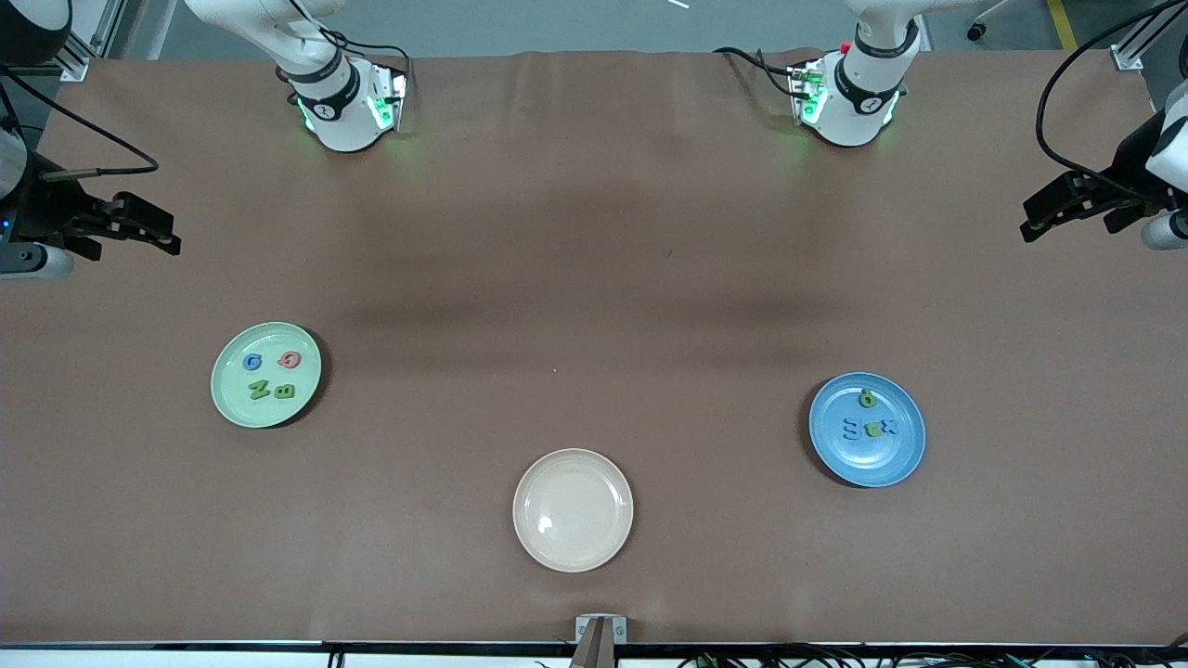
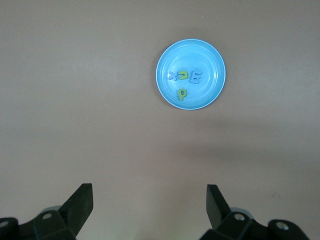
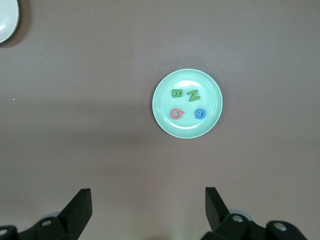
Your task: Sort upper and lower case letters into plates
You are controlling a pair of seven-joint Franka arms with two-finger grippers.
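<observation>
Fingers spread on left gripper [image 1: 1030, 225] and right gripper [image 1: 172, 239], both empty, parked off cream plate [image 1: 573, 509]. Letters sit in mint plate [image 1: 266, 374] and blue plate [image 1: 866, 430]; sorting looks done.

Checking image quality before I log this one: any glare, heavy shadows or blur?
Front view: a small glare spot on the beige plate, soft shadow bands across the table. Left wrist view: sharp, blue plate evenly lit. Right wrist view: sharp, glare at the top and bottom of the green plate.
</observation>
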